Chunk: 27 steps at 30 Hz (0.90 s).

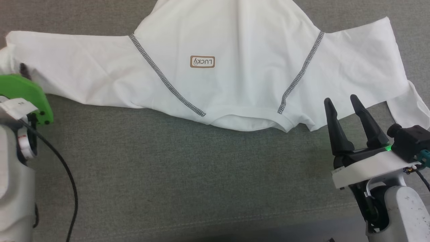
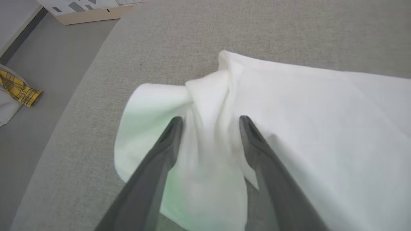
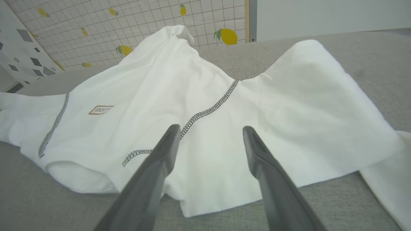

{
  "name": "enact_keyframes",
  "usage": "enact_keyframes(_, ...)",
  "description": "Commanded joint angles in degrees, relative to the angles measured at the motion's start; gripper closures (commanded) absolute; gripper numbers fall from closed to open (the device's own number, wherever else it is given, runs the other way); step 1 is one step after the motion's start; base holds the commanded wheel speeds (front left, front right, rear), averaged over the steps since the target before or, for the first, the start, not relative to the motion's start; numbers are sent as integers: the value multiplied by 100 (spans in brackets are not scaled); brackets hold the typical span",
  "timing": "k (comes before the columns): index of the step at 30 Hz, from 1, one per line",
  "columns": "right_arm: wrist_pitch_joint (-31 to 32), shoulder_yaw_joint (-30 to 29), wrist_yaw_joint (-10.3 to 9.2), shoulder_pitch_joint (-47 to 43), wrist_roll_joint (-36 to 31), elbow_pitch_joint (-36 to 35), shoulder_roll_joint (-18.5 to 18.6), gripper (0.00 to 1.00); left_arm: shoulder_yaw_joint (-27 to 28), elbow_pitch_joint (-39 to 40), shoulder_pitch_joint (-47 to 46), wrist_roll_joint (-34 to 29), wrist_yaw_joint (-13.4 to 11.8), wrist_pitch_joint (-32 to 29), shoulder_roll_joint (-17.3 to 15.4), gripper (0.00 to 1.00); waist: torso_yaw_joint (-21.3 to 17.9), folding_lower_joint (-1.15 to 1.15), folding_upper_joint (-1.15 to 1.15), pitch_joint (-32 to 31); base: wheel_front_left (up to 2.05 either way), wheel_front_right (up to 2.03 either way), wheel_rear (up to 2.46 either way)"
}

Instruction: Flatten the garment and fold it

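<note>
Garment (image 1: pixel 235 50) lies spread on the grey worktop (image 1: pixel 201 174), collar toward the robot, tan label (image 1: pixel 202 62) facing up, sleeves extended to both sides. Left claw (image 2: pixel 211 119): fingers apart, bunched sleeve end between them. Right claw (image 1: pixel 341 98): fingers apart, tips at the garment's near edge beside the right-hand stitched seam.

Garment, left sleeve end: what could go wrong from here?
1. The sleeve end is bunched between the left gripper's open fingers; it may snag or stay crumpled.
2. The other sleeve doubles back beside the open right gripper; folding now would trap that crease.
</note>
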<state>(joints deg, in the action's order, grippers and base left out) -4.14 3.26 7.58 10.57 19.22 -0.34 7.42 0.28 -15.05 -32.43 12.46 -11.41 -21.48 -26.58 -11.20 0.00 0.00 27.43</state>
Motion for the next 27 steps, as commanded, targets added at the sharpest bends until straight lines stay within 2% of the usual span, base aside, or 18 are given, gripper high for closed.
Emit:
enact_keyframes(1, -57, -18, -9, 81, 26, 22, 20, 0, -10, -45, -42, 44, -19, 142, 67, 0, -35, 0, 0, 7, 0, 0, 0)
enact_keyframes(8, -74, -314, -9, -71, -64, 27, 12, 0, 39, 113, 434, 372, -37, 1446, 723, 0, 177, 0, 0, -497, 0, 0, 0)
enact_keyframes(11, 14, -456, -9, -204, -140, -14, -26, 0, 14, 364, 817, 520, -61, 1961, 1102, 0, 278, 0, 0, -760, 0, 0, 0)
enact_keyframes(15, 155, -585, -9, -384, -229, -84, -104, 0, -87, 654, 1334, 772, -64, 2356, 1642, 0, 389, 0, 0, -1060, 0, 0, 0)
enact_keyframes(19, 276, -630, -9, -544, -279, -168, -182, 0, -355, 724, 1699, 981, 0, 2451, 2058, 0, 461, 0, 0, -1260, 0, 0, 0)
enact_keyframes(27, 454, -565, -9, -679, -300, -289, -267, 0, -972, 104, 1672, 1271, -61, 1993, 2309, 0, 370, 0, 0, -1366, 0, 0, 0)
